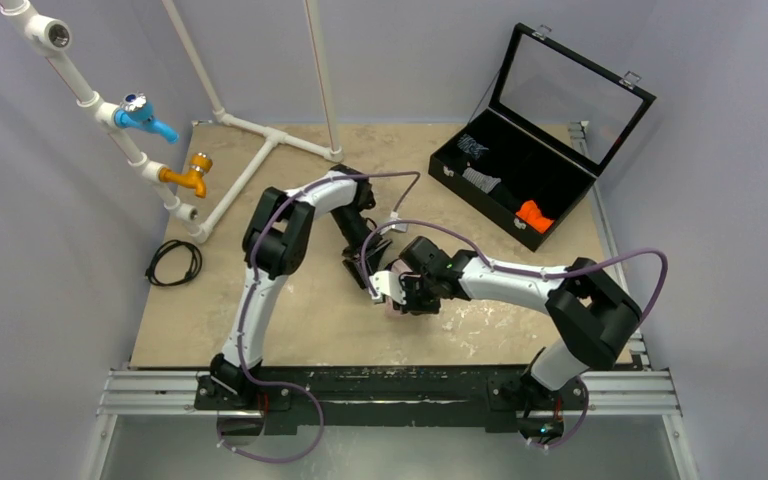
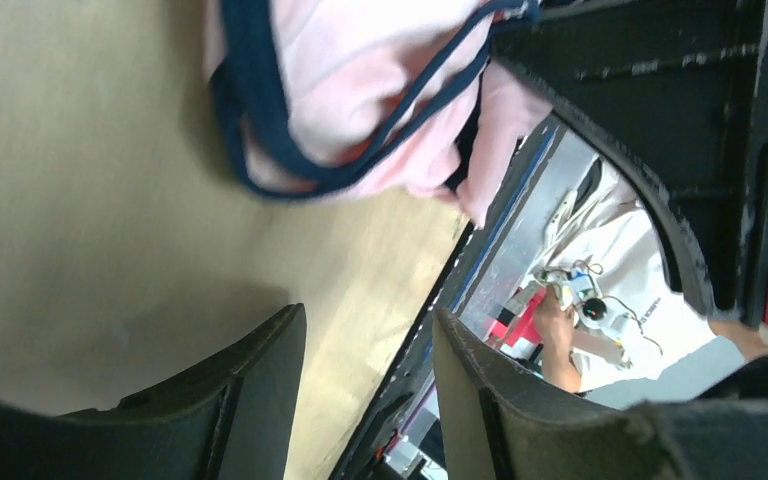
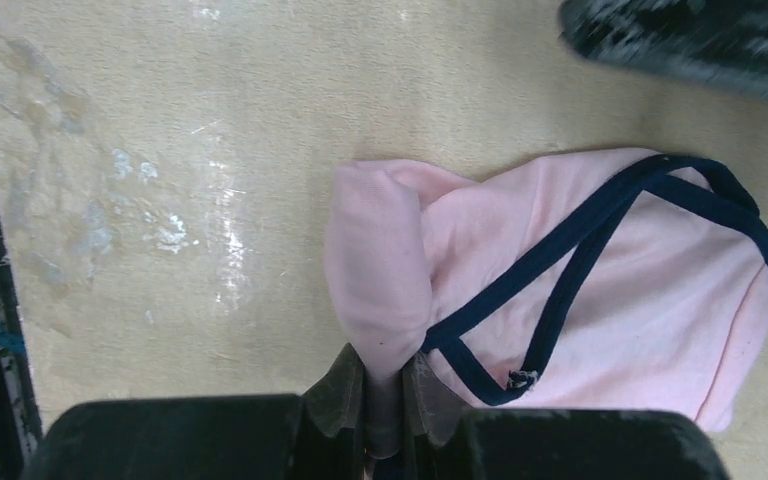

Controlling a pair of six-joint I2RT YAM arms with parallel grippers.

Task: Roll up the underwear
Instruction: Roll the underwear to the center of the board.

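Observation:
The underwear (image 3: 600,290) is pale pink with navy trim and lies bunched on the tan table in the right wrist view. My right gripper (image 3: 385,385) is shut on a pink fold at its near left edge. In the left wrist view the underwear (image 2: 360,90) sits at the top of the frame, a little beyond my left gripper (image 2: 370,370). That gripper is open, with nothing between its fingers. From above, the left gripper (image 1: 358,272) and right gripper (image 1: 397,297) meet at the table's middle and hide most of the cloth.
An open black case (image 1: 520,170) at the back right holds an orange rolled cloth (image 1: 534,215) and a grey-striped one (image 1: 480,180). A white pipe frame (image 1: 250,160) with blue and orange taps stands at the back left. A black cable coil (image 1: 173,262) lies by the left edge.

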